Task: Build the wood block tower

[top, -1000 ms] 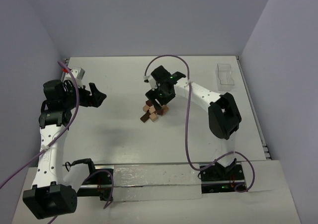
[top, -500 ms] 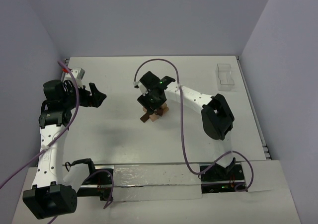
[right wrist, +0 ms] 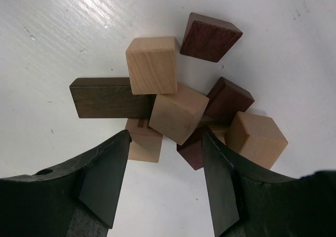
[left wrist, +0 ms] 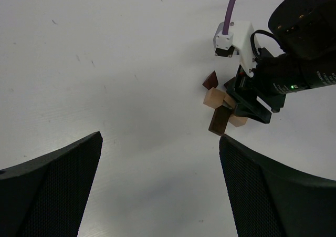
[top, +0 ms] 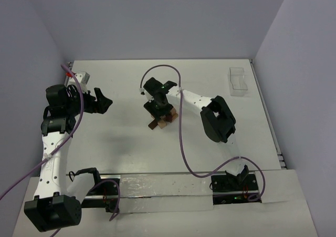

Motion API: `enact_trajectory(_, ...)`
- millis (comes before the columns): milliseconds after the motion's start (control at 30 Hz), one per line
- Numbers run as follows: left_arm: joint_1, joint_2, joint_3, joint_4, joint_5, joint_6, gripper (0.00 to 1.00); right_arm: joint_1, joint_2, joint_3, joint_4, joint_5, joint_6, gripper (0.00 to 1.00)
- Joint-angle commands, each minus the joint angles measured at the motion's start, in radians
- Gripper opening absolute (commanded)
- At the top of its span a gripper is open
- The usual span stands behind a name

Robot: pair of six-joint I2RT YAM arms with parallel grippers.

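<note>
While the wood blocks (right wrist: 176,113) lie jumbled in the middle of the surface (top: 126,84), no tower begun, the right gripper (right wrist: 165,142) hangs over them, jaws spread to pick one, and the left gripper (left wrist: 160,142) hovers well apart, likewise spread.

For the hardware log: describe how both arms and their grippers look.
Left arm and right arm: white links, black joint housings, purple cable. The left gripper is black, its fingers faced with fine mesh. The right gripper is black too, with smooth wedge-shaped fingers and a green light on its wrist.
</note>
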Motion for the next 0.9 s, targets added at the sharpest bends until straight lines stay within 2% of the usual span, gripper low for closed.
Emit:
enact_trajectory(0, 0.003, -0.005, 0.009, 0.018, 0.012, -0.001, 0.98, -0.001, 0.029, 0.069, -0.009, 0.015, 0.019, 0.64)
enact_trajectory(267, 0.003, -0.006, 0.005, 0.018, 0.009, 0.003, 0.98, -0.006, 0.069, 0.099, -0.023, 0.014, 0.022, 0.62)
enact_trajectory(567, 0.002, -0.014, -0.004, 0.021, 0.004, 0.003, 0.98, -0.021, 0.088, 0.107, -0.049, -0.062, 0.033, 0.49)
enact_trajectory(867, 0.004, -0.021, -0.009, 0.025, -0.002, -0.002, 0.98, -0.021, 0.036, 0.051, -0.055, -0.132, 0.035, 0.41)
